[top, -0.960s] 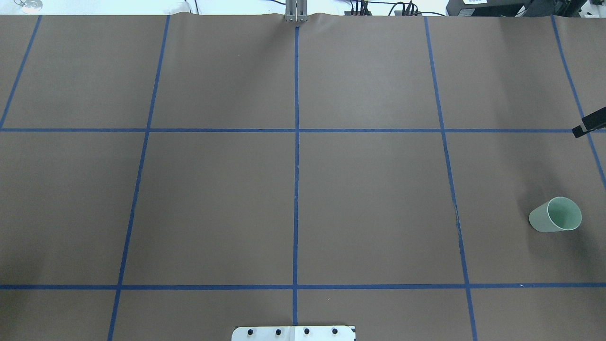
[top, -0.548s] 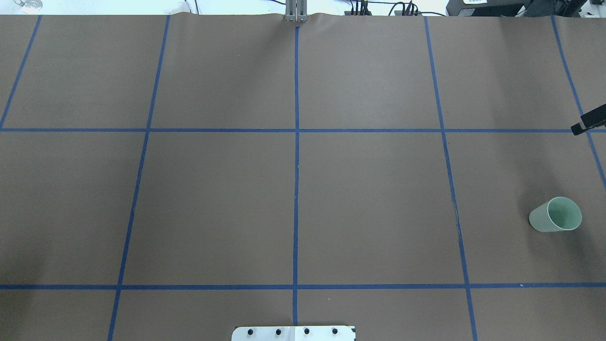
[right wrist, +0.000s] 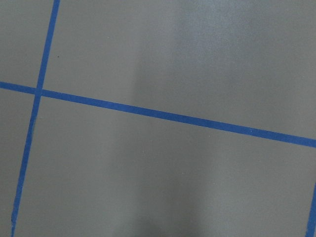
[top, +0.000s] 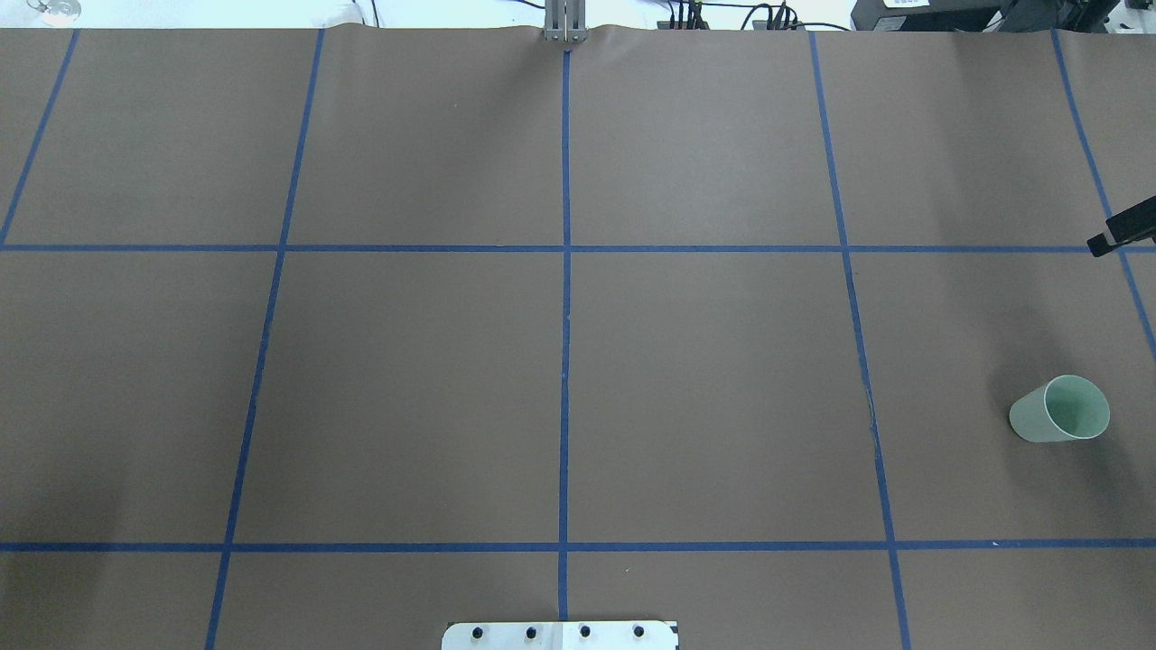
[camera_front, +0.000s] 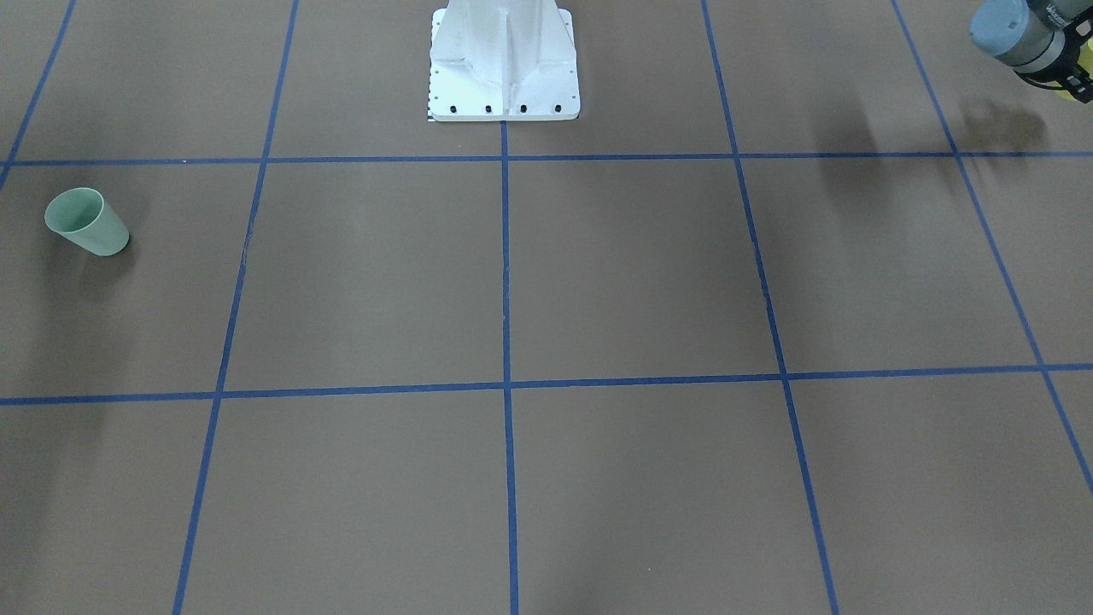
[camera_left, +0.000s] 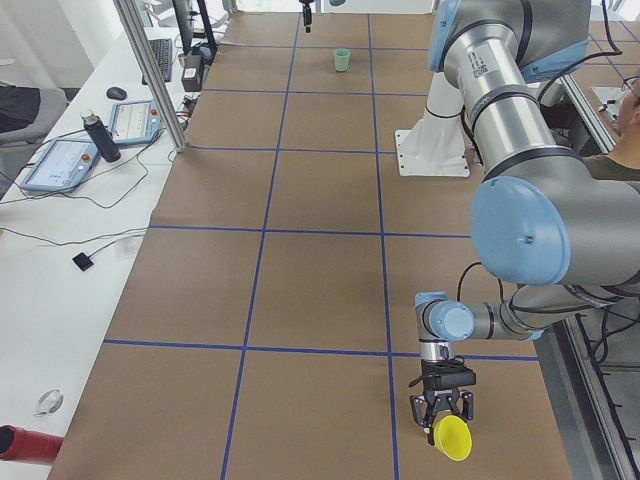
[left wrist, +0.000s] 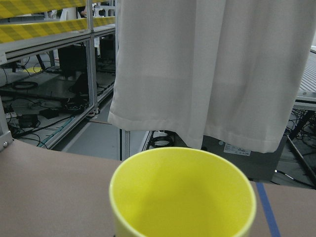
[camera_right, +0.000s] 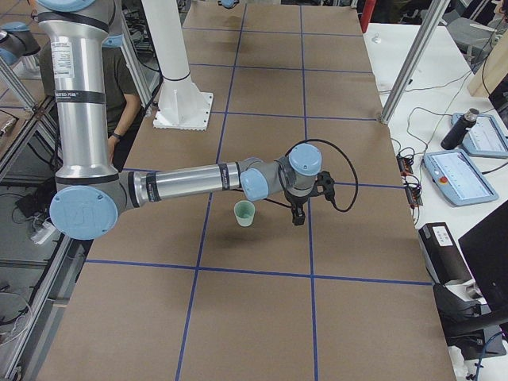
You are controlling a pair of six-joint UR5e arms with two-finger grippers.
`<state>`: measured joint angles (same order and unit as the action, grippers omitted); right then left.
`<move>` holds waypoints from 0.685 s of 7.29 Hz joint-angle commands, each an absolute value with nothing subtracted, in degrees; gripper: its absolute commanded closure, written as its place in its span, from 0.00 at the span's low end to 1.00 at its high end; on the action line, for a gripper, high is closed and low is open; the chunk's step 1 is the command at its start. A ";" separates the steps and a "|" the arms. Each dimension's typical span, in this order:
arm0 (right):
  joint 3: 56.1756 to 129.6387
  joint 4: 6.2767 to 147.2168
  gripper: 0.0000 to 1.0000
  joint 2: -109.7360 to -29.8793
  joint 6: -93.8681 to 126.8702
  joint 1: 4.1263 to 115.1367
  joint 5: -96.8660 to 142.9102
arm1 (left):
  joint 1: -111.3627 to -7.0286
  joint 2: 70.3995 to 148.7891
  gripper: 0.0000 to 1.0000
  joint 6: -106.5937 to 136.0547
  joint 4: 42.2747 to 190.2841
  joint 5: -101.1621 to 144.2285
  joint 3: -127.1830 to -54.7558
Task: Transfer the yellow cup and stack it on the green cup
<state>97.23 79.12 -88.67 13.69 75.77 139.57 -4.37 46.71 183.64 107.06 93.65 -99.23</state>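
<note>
The yellow cup (left wrist: 182, 195) fills the bottom of the left wrist view, mouth open toward the camera. In the exterior left view the yellow cup (camera_left: 452, 437) sits right at the tip of my left gripper (camera_left: 441, 410), near the table's left end; I cannot tell whether the fingers are shut on it. The green cup (top: 1058, 411) stands upright at the far right of the table. My right gripper (camera_right: 297, 216) hovers just beside the green cup (camera_right: 244, 213), apart from it. Only a dark tip of the right gripper (top: 1120, 235) shows overhead, so its state is unclear.
The white robot base (camera_front: 504, 60) stands at the table's near-robot edge. A side bench holds tablets and a bottle (camera_left: 100, 135). Aluminium posts (camera_right: 413, 63) rise along the table's far edge. A person (camera_left: 625, 150) sits behind the robot.
The dark tip of the right gripper at the overhead view's right edge has crept slightly toward the far side. The green cup has not moved.
</note>
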 commanded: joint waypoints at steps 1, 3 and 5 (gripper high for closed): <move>97.12 79.10 0.00 -88.59 13.71 75.67 139.57 | -10.34 46.84 0.45 179.58 106.08 88.72 -102.64; 97.12 79.19 0.00 -88.59 13.71 75.41 139.48 | -13.70 47.63 0.45 175.88 105.29 87.37 -103.27; 96.86 79.10 0.00 -88.59 13.71 75.24 139.48 | -22.44 52.34 0.45 167.40 105.21 82.22 -103.89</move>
